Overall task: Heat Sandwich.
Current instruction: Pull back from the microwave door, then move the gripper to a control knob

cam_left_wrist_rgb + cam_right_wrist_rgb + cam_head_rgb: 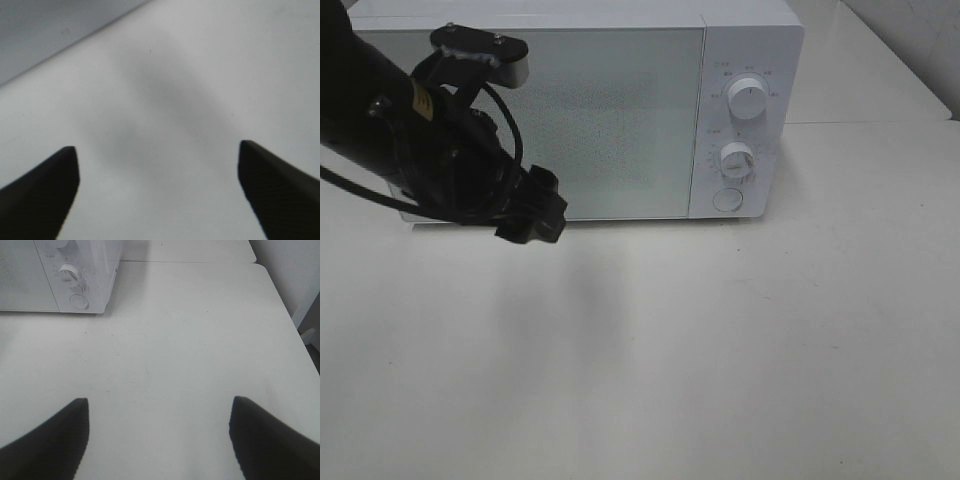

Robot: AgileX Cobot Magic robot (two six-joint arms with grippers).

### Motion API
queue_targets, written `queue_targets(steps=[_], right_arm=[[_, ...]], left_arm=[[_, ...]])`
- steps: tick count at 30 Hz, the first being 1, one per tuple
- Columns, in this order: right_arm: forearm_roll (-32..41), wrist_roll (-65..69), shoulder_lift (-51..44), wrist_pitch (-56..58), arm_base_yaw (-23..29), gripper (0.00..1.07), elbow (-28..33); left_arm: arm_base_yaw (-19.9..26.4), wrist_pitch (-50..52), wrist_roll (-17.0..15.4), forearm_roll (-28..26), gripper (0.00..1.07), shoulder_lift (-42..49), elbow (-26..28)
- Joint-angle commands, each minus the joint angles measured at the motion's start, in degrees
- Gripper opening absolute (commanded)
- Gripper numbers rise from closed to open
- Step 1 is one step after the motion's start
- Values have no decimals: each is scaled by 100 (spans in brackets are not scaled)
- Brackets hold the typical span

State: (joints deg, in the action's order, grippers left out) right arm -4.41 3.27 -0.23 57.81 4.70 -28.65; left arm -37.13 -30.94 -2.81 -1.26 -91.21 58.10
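Exterior high view: shows a white microwave (650, 110) along the back edge of the counter (720, 350), with its door (600, 130) shut flat. Finds no sandwich anywhere, neither on the bare counter in front nor in either wrist view; perhaps behind the pale, clouded door, though impossible to tell through it. Reads the left end effector (156, 149) in the left wrist view as spread wide over bare counter, gripping nothing; places it, from above, low before the middle of the door's lower edge, near the counter's back edge. Reads the right end effector (159, 401) as likewise spread and empty, over open counter well apart from the microwave and outside the high view. Judging by the shut door and the missing sandwich, probably past loading and closing. Most likely left to do: turning the upper dial (748, 97) or the lower dial (737, 158) to start the heating, then pressing the round button (727, 199) and taking the sandwich out. No telling from the dials of heating begun or not.
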Motion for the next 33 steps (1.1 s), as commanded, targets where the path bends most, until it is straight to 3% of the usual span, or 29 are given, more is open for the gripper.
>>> queue_targets(steps=[1, 13, 22, 25, 33], right_arm=[[11, -46, -149, -63, -23, 75, 11], [11, -40, -149, -63, -23, 75, 11], [11, -46, -149, -63, -23, 75, 11], [11, -52, -149, -63, -23, 75, 11], [11, -52, -149, -63, -23, 75, 11]], left_arm=[[-29, -607, -57, -63, 100, 132, 23], [132, -2292, -115, 57, 100, 418, 23], [1220, -2979, 160, -241, 98, 865, 11], [1879, -3260, 441, -441, 98, 1163, 11], [2871, -3650, 670, -527, 98, 1547, 6]])
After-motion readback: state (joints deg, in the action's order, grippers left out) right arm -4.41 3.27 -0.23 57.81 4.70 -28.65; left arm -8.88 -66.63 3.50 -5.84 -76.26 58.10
